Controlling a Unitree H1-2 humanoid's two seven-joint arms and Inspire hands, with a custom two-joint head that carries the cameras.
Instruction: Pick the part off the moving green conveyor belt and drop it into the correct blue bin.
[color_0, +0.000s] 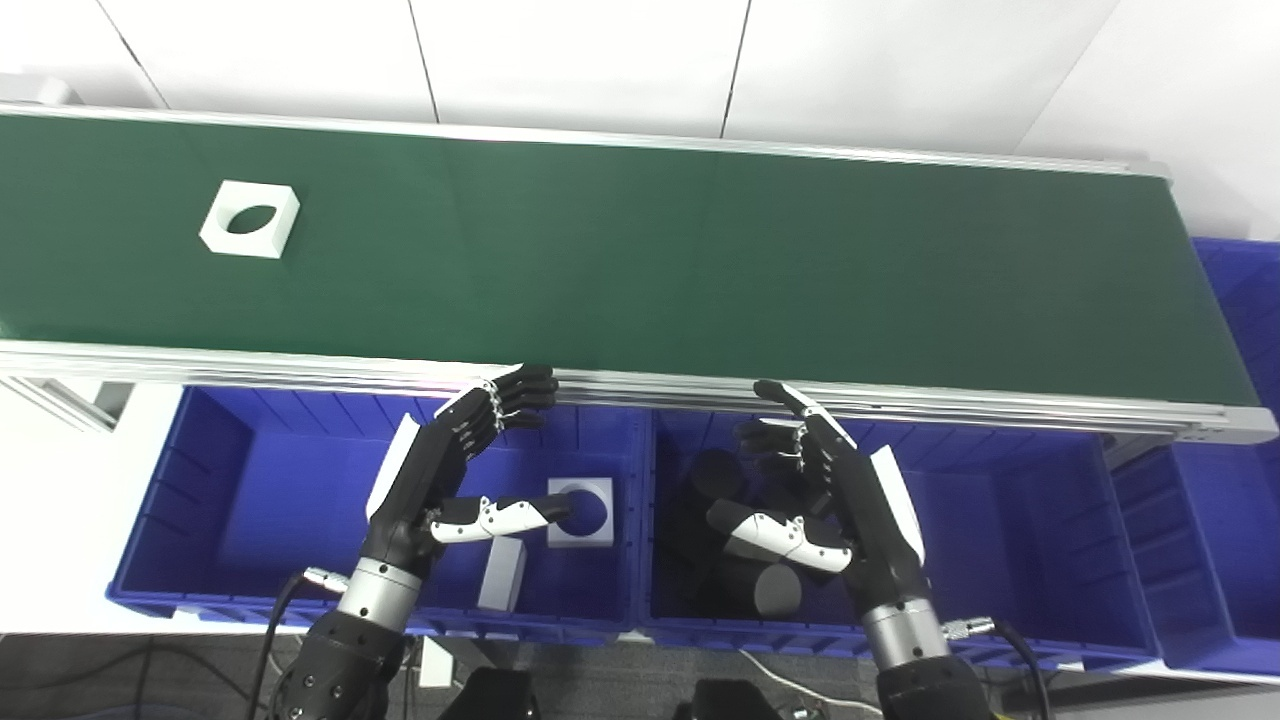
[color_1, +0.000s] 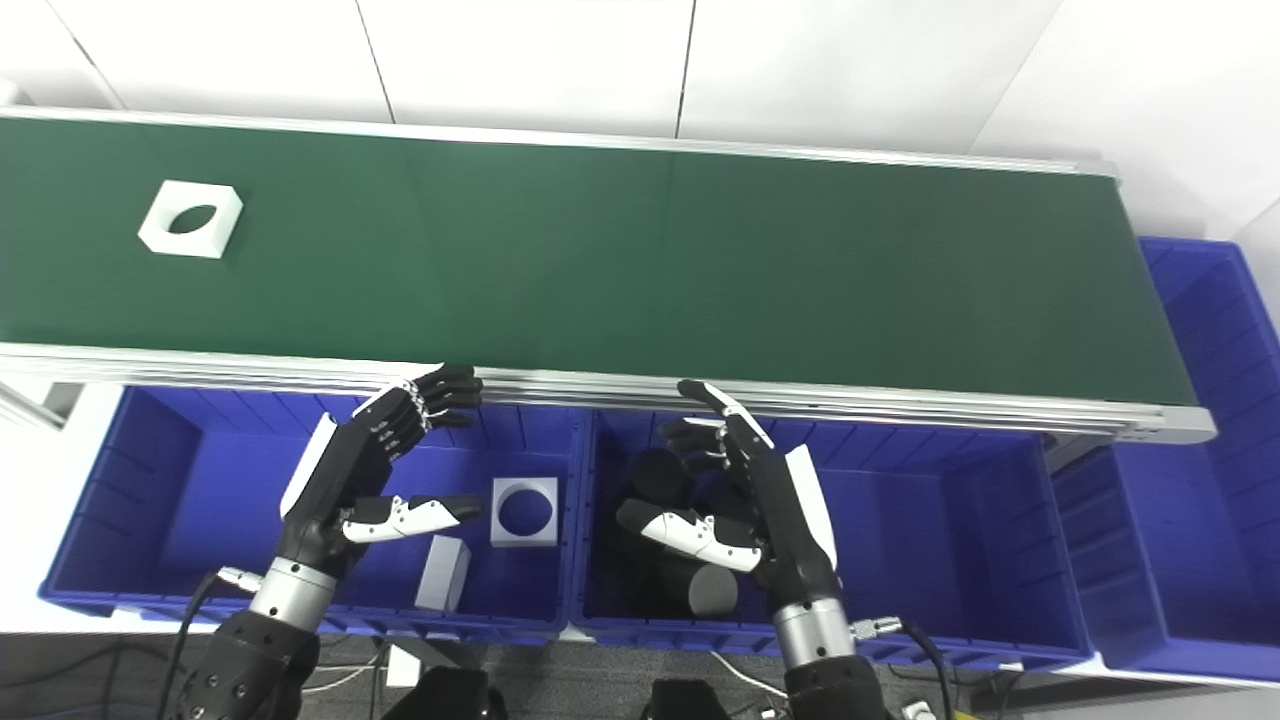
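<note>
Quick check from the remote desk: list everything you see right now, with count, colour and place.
Conveyor belt: one, green with silver rails, running across the picture behind the bins.
Square part with a round hole: one, white, on the belt at its left end.
Left bin: one, blue, below the belt on the left.
White parts in the left bin: two, one square with a hole lying flat, one block near the front wall.
Middle bin: one, blue, below the belt, right of the left bin.
Cylinders: black, several, count unclear, at the middle bin's left side.
Right bin: one, blue, at the belt's right end.
Wall panels: white, behind the belt.
Left hand: open, over the left bin.
Right hand: open, over the middle bin.
</note>
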